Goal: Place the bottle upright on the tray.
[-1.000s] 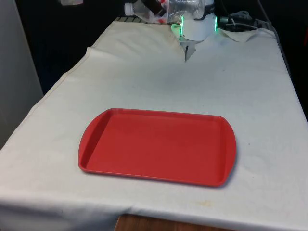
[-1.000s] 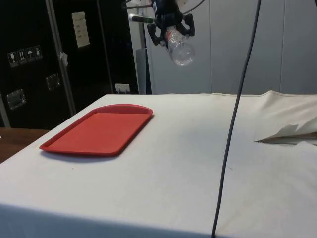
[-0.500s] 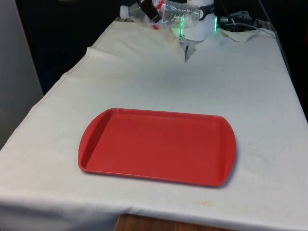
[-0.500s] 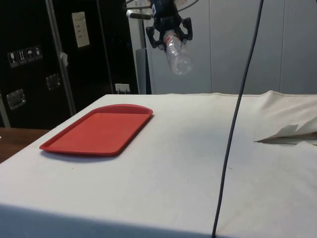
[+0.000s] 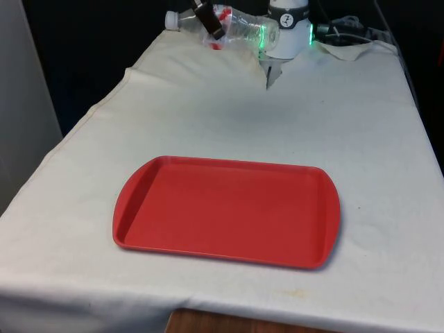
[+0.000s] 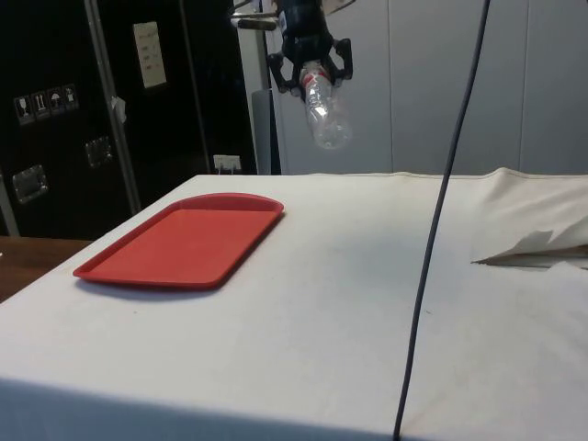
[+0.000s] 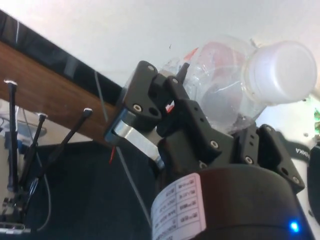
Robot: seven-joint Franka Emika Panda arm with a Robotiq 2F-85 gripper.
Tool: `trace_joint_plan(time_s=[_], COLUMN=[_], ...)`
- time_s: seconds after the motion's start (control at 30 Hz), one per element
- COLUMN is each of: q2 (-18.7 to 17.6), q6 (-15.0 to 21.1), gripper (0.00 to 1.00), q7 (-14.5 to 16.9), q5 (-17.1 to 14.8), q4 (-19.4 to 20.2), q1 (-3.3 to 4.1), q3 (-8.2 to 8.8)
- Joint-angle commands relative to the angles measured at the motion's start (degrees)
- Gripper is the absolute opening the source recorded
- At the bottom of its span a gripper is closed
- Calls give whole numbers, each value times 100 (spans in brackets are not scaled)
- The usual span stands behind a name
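End effector (image 6: 310,72) pinching clear bottle (image 6: 324,112) near neck, body hanging tilted below.

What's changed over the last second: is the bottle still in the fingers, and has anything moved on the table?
The gripper, still shut on the clear bottle, has turned it: in the side view the base swung down, from slanting out sideways to hanging steeper. In the front view the bottle shifted towards the front view's left, its white cap still showing. It remains high over the table's far end. The red tray and white cloth are unchanged.
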State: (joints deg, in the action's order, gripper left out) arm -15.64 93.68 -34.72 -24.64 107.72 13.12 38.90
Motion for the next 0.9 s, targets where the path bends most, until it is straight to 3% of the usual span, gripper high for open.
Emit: trace_joint_plan(time_s=[0.0,0.17,0.2,0.23,0.5,0.53,0.57,0.77,0.8,0.87], q2=[63,63,0,63,57,0,57,63,0,63], q6=[201,435,258,435,837,705,877,1129,1020,1175], gripper=[34,34,34,34,34,34,34,34,34,34], q7=[-34,-34,0,-34,-34,0,-34,-40,0,-40], q5=[63,149,86,149,304,258,315,413,372,435], q4=[69,109,52,109,178,120,183,235,183,246], q1=[46,46,0,46,46,6,46,46,6,46], q3=[11,-17,-23,-17,-57,-74,-63,-86,-103,-86])
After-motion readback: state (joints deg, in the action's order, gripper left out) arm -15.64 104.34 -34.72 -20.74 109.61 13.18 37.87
